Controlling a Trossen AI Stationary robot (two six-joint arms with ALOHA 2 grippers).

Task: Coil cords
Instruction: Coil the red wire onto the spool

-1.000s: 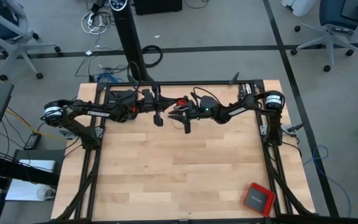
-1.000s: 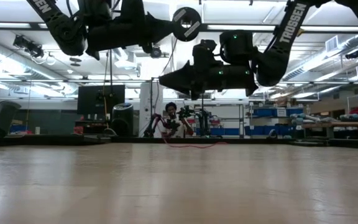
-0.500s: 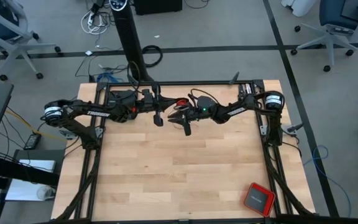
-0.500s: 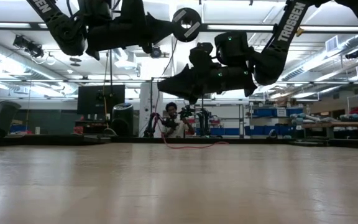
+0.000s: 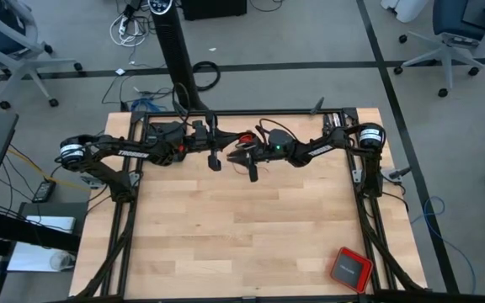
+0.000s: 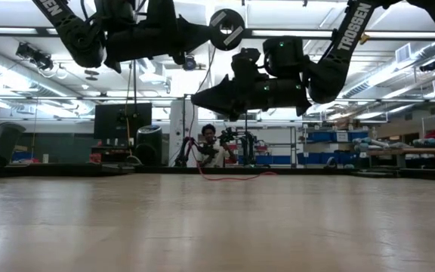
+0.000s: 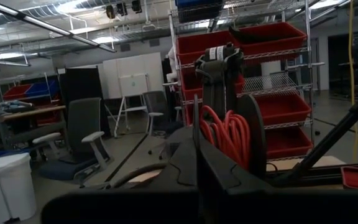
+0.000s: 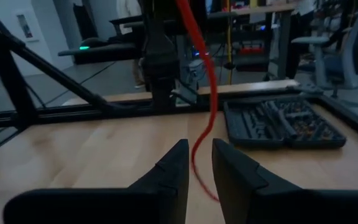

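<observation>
Left claw [image 5: 215, 160] hanging pressed together above tabletop [image 5: 242, 236], seemingly anchoring red cord [image 8: 205, 74]. Right claw [image 8: 196, 163] facing it, slightly spread around cord, likely guiding coiling.

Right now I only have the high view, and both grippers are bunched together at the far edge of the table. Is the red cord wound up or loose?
Observer: Partly wound. Past the shut left gripper, the left wrist view shows the red cord in several loops side by side.
Operator: Is the right gripper closed on it?
Observer: No. In the right wrist view the right gripper is open, and a strand hangs just beyond the gap between its fingers.
Operator: Does any cord reach the table?
Observer: It appears so. The low view shows a loose stretch sagging to the far edge of the table.
</observation>
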